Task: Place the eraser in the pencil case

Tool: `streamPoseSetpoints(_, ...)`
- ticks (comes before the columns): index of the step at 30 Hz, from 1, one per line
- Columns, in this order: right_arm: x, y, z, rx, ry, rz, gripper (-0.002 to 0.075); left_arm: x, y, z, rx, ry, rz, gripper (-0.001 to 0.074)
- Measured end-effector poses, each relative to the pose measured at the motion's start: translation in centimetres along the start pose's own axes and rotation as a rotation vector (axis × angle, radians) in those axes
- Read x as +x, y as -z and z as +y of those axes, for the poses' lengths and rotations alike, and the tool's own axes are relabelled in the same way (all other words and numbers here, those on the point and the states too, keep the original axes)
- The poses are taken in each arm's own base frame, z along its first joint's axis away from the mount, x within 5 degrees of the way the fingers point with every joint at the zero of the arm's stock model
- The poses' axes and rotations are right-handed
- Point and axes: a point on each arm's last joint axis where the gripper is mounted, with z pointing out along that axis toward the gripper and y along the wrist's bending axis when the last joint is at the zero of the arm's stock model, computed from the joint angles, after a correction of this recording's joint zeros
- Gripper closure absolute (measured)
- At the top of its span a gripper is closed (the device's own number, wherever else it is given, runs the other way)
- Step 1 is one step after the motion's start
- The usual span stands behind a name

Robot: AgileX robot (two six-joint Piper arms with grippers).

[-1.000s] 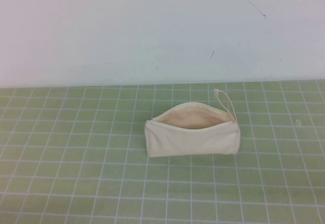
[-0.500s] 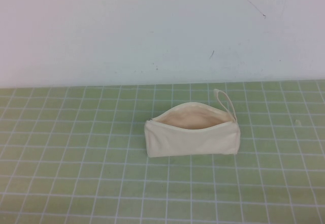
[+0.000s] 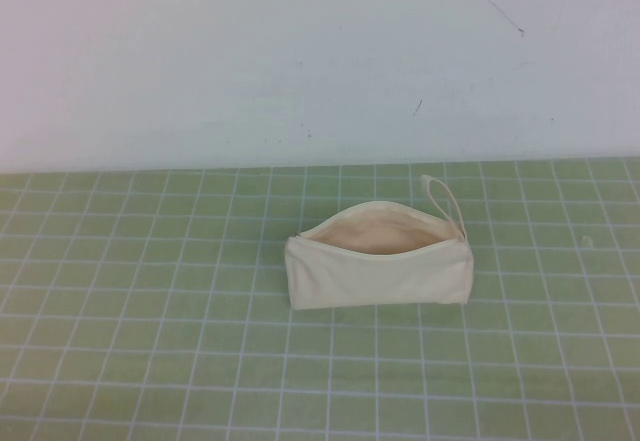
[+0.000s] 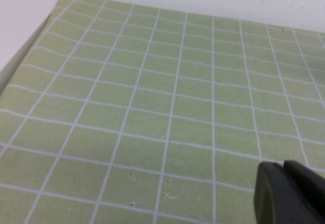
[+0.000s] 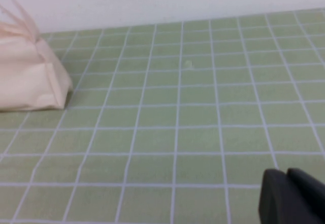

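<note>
The cream pencil case (image 3: 378, 269) lies on the green grid mat, unzipped, its peach lining showing and its wrist loop (image 3: 446, 204) at the right end. One end of it shows in the right wrist view (image 5: 30, 74). The eraser is not visible in any view. My left gripper (image 4: 283, 169) is shut and empty over bare mat, out of the high view. My right gripper (image 5: 287, 176) is shut and empty, high over the mat, well apart from the case, also out of the high view.
The green grid mat (image 3: 150, 341) covers the table up to a white wall (image 3: 300, 61) at the back. The mat's edge and white table surface (image 4: 20, 26) show in the left wrist view.
</note>
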Motion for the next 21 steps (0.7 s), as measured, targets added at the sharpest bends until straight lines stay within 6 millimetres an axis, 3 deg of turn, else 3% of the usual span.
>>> streamPoseSetpoints(21, 0.4, 0.01, -0.18, 0.028, 0.001, 0.044, 0.0727, 0.0, 0.0, 0.0, 0.0, 0.0, 0.0, 0.0738)
